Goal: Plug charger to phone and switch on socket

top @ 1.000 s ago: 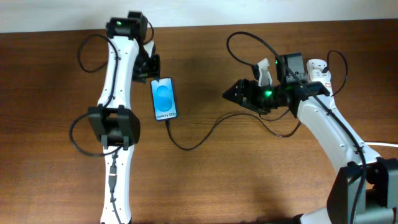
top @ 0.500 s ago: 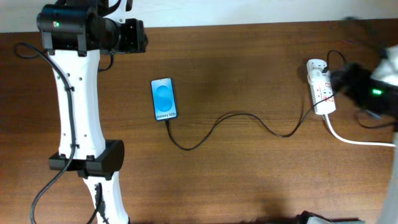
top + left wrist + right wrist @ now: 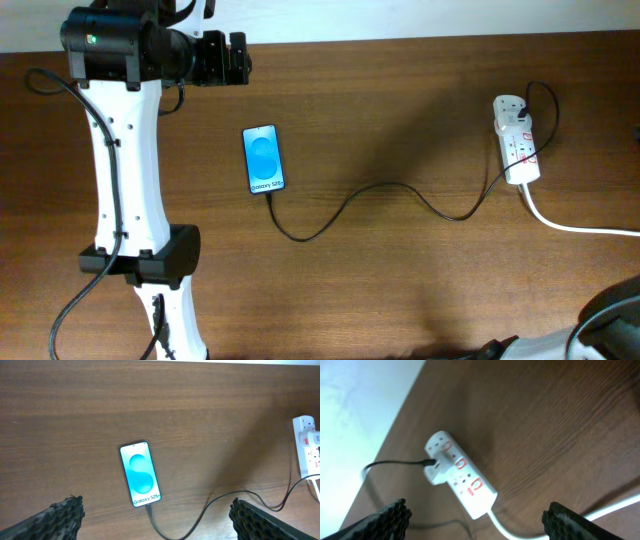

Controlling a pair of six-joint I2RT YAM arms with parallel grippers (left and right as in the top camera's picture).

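Observation:
The phone (image 3: 264,158) lies flat on the wooden table with its blue screen lit; the left wrist view shows the phone (image 3: 140,474) from above. The charger (image 3: 370,195), a thin black cable, meets the phone's bottom edge and runs right to the socket (image 3: 515,140). In the right wrist view the charger (image 3: 395,465) enters a white plug on the socket (image 3: 460,472). My left gripper (image 3: 232,60) hangs open, high behind the phone, with nothing between its fingers (image 3: 55,520). My right gripper (image 3: 477,517) is open off to the right of the socket, touching nothing; the overhead view does not show it.
A thick white cord (image 3: 580,225) leaves the socket's near end toward the right table edge. The left arm's white links (image 3: 125,180) stand along the left side. Part of the right arm (image 3: 610,320) shows at the bottom right corner.
Both arms have drawn back from the middle of the table. The left gripper left the phone's side and opened wide. The right gripper left the overhead view.

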